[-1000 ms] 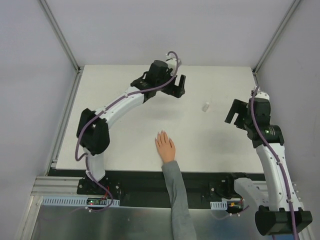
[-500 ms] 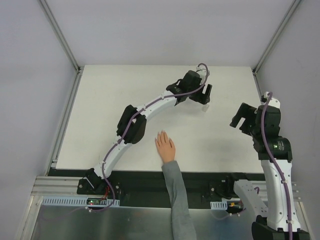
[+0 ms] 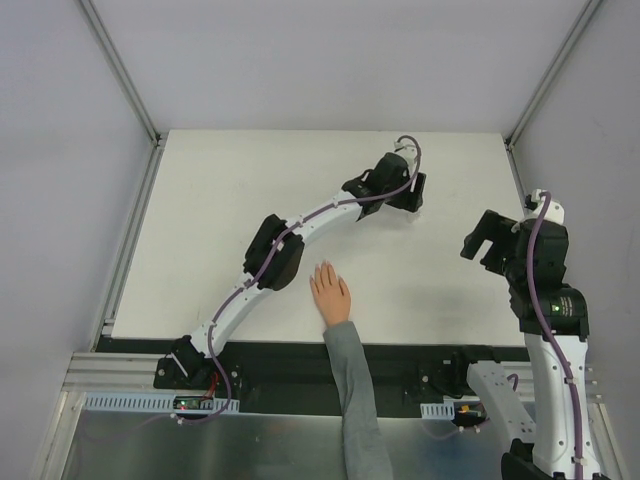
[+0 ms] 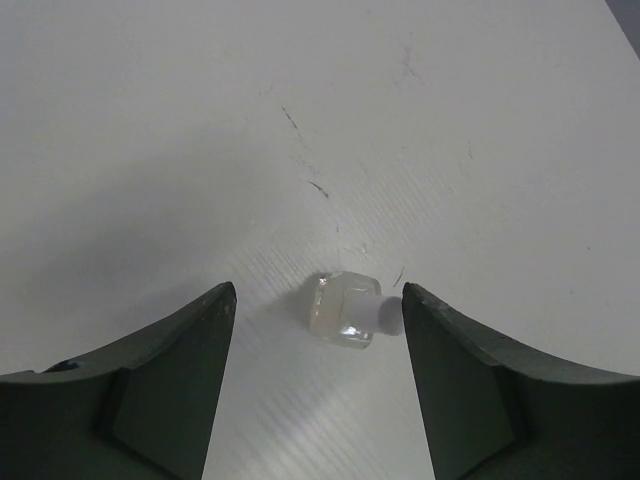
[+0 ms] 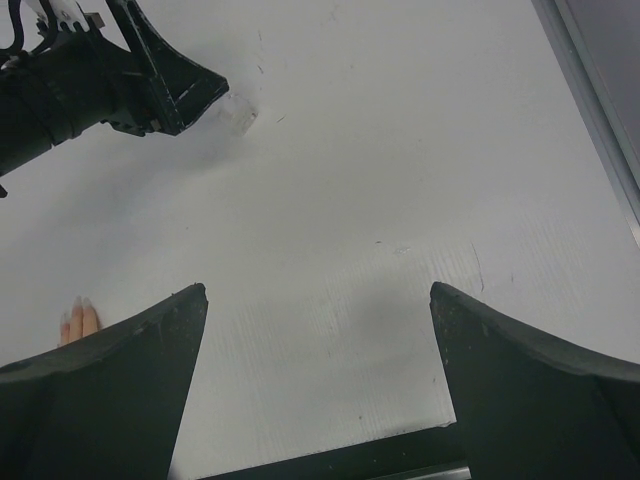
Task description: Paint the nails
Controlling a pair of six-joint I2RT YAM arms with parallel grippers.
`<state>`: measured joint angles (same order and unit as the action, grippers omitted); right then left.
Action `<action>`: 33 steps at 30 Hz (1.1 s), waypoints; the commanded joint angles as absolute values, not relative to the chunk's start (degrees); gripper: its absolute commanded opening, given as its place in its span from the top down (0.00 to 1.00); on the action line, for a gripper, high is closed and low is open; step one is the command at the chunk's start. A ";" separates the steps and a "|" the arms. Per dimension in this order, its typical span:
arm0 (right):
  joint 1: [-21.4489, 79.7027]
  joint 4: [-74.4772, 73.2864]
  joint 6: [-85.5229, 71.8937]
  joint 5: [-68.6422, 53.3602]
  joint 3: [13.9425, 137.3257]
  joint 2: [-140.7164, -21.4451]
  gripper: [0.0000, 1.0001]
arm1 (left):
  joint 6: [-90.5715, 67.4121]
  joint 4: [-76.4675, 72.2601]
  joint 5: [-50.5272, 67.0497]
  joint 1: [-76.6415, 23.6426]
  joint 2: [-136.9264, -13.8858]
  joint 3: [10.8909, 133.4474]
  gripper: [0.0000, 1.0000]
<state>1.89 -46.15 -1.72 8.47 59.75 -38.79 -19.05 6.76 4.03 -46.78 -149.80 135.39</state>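
A pale hand (image 3: 329, 291) in a grey sleeve lies flat near the table's front edge, fingers together. The nails (image 3: 322, 268) at its tips are barely distinguishable; two fingertips (image 5: 78, 318) peek past my right gripper's left finger in the right wrist view. A small clear bottle (image 4: 342, 308) with a white cap lies on its side between the fingers of my left gripper (image 4: 316, 290), which is open around it, the cap close to the right finger. From above, the left gripper (image 3: 408, 200) partly hides the bottle. My right gripper (image 3: 478, 236) hangs open and empty at the right.
The white table (image 3: 220, 200) has a raised metal frame along its left and right sides. From the right wrist view the left gripper's fingers (image 5: 165, 85) and the bottle (image 5: 238, 113) show at the far left, and the table's front edge (image 5: 330, 455) lies just below.
My left arm has stretched right from the back middle of the table until its gripper sits over the bottle, partly hiding it from above. The right arm drew slightly back toward the right.
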 commanded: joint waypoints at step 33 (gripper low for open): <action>1.49 -45.53 -0.35 5.62 59.85 -37.79 0.04 | -18.10 1.14 -1.32 -50.10 -149.85 135.09 0.50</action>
<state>1.89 -46.13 -0.99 6.57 59.11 -37.71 -17.30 3.18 0.67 -49.54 -149.80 132.70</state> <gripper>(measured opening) 0.962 0.511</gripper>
